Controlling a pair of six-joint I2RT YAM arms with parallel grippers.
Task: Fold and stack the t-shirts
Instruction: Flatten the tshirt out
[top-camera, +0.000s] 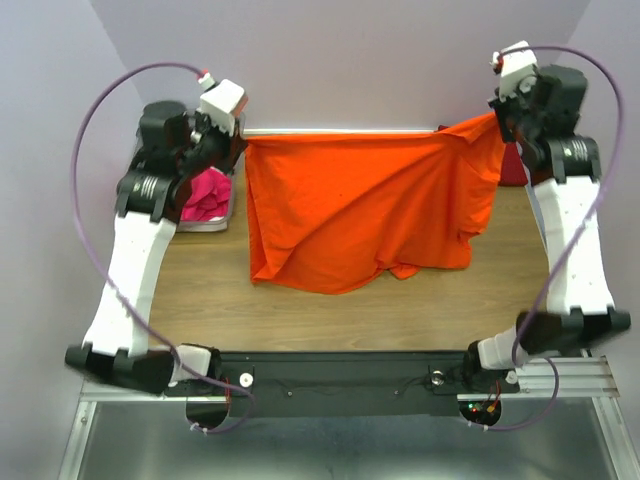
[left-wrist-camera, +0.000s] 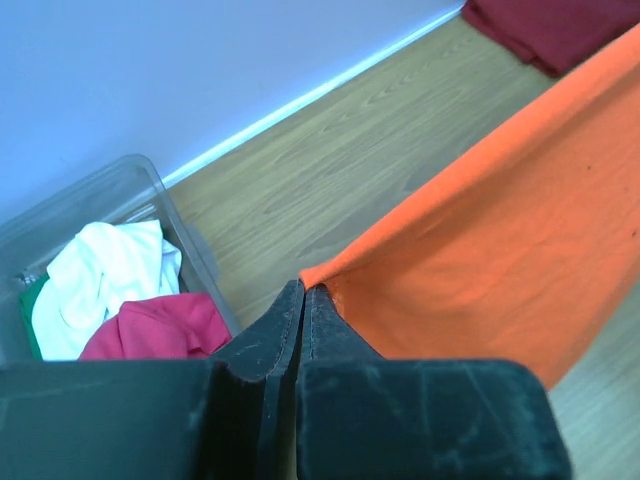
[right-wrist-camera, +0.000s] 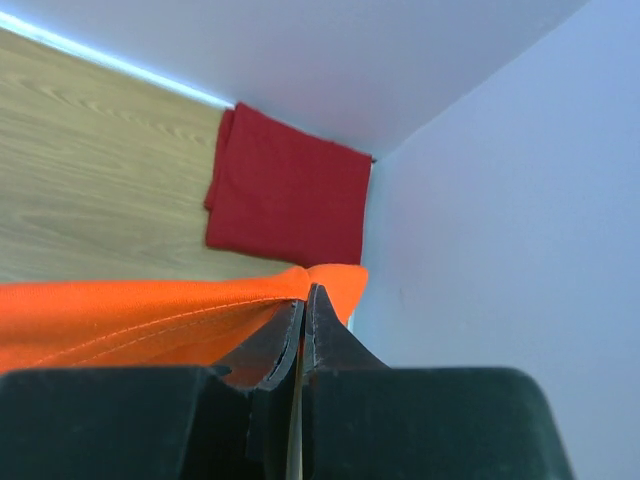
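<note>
Overhead view: orange shirt (top-camera: 370, 205) hangs spread between left claw (top-camera: 240, 142) and right claw (top-camera: 497, 120) along the far edge of the tabletop (top-camera: 300, 310), its lower hem rumpled on the wood. It is not yet folded. Bin (top-camera: 205, 222) at the far left corner holds a magenta shirt (top-camera: 207, 195).

Left wrist view: claw pressed together, pinching one orange corner. Bin also holds a white shirt (left-wrist-camera: 105, 265) and a green shirt (left-wrist-camera: 28, 315), both unfolded.

Right wrist view: claw pinching the other corner. Red shirt (right-wrist-camera: 290, 190) lies folded flat in the far right corner. Judgement: one shirt done, one in hand, at least three waiting. No brand, label or writing legible in any view.
</note>
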